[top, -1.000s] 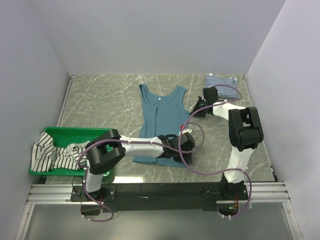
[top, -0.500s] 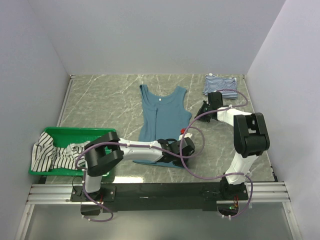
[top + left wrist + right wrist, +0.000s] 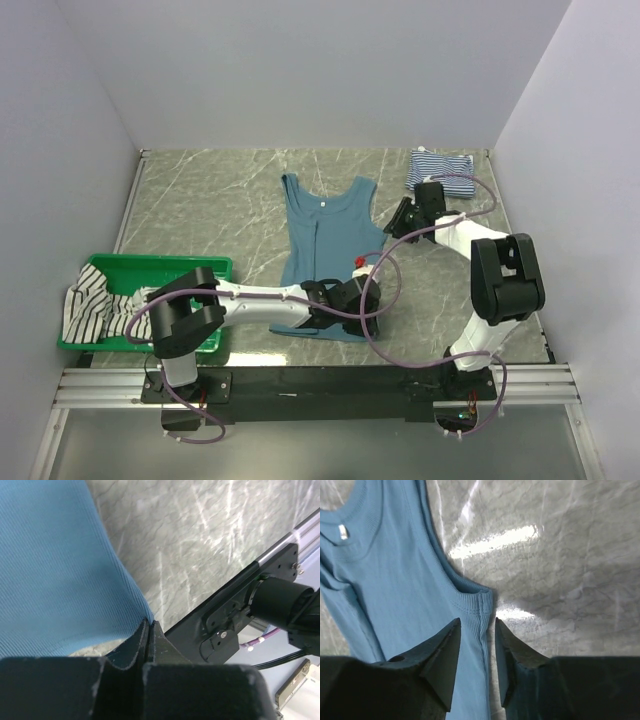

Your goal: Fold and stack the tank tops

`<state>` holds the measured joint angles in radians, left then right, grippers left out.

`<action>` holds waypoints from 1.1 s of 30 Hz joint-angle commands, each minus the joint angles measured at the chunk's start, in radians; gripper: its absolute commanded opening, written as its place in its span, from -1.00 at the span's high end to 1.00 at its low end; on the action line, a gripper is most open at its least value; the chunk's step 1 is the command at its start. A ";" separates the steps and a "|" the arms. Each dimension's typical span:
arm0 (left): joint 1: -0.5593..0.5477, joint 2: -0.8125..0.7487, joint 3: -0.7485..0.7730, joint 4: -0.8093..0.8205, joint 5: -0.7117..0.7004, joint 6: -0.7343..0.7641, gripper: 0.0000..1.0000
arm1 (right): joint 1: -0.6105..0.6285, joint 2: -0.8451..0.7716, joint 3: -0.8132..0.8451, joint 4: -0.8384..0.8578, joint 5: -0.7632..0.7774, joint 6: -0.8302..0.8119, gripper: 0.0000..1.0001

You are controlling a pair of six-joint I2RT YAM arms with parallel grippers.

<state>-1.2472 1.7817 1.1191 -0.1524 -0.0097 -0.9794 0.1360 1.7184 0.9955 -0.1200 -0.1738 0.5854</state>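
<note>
The plain teal-blue tank top (image 3: 325,235) lies flat mid-table, neck toward the back wall. My left gripper (image 3: 352,308) is at its near right hem corner, and the left wrist view shows this gripper (image 3: 148,625) shut with the teal cloth (image 3: 55,570) pinched between its tips. Over the top's right side, just below the armhole, my right gripper (image 3: 477,630) stands open with the side seam (image 3: 485,605) between its fingers; from above it (image 3: 400,217) sits by that edge. The fine navy-and-white striped tank top (image 3: 440,165) lies folded at the back right. In the basket lies the black-and-white striped tank top (image 3: 100,310), crumpled.
The green plastic basket (image 3: 205,266) stands at the near left, beside the left arm's base. Grey walls close in the marble table (image 3: 200,200) on three sides. The black base rail (image 3: 235,615) runs along the near edge, close behind the left gripper.
My left gripper has shut on the teal top's near hem corner. The right gripper has gone from shut to open beside the armhole. The near hem has shifted slightly toward the rail.
</note>
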 commanded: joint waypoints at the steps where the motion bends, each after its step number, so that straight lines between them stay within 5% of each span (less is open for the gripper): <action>1: -0.008 -0.051 -0.013 0.040 0.031 -0.019 0.99 | 0.016 0.033 0.028 0.023 0.005 -0.012 0.17; 11: -0.008 -0.091 -0.079 0.053 0.063 -0.034 0.99 | 0.040 0.132 0.086 0.013 0.037 0.001 0.17; 14: -0.008 -0.120 -0.116 0.063 0.062 -0.047 0.99 | 0.045 0.121 0.075 0.008 0.056 0.008 0.45; 15: -0.008 -0.128 -0.133 0.065 0.060 -0.048 0.99 | 0.047 0.115 0.068 0.011 0.057 0.010 0.72; 22: -0.008 -0.154 -0.165 0.083 0.059 -0.058 0.99 | 0.048 0.006 -0.007 -0.024 0.108 0.031 0.96; 33: 0.032 -0.258 -0.274 0.082 -0.045 -0.133 0.99 | 0.186 0.007 0.170 -0.179 0.209 0.014 0.96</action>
<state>-1.2308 1.5848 0.8692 -0.0868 0.0036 -1.0714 0.2741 1.7054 1.0718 -0.2447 -0.0261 0.6098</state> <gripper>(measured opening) 0.015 0.076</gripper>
